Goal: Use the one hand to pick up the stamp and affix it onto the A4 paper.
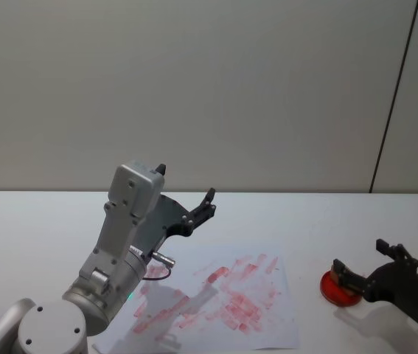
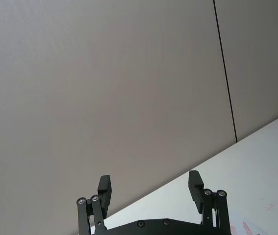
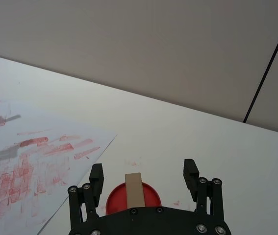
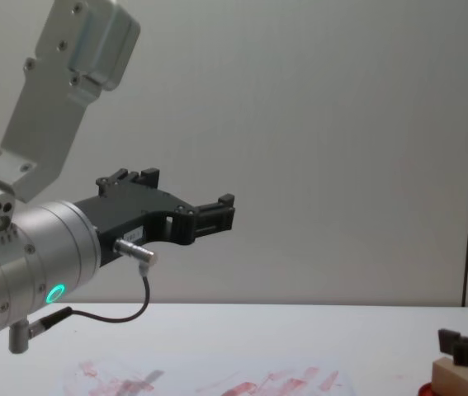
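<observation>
While stamp sits on ink pad, right pincer gapes above

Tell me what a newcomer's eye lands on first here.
The white paper smeared with red ink marks lies mid-table. To its right, the open right hand flanks a wooden stamp standing on a round red ink pad. The left hand hangs open, raised in the air on the left.

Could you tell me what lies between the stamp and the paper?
The ink pad's rim and a bare strip of table, in the head view.
</observation>
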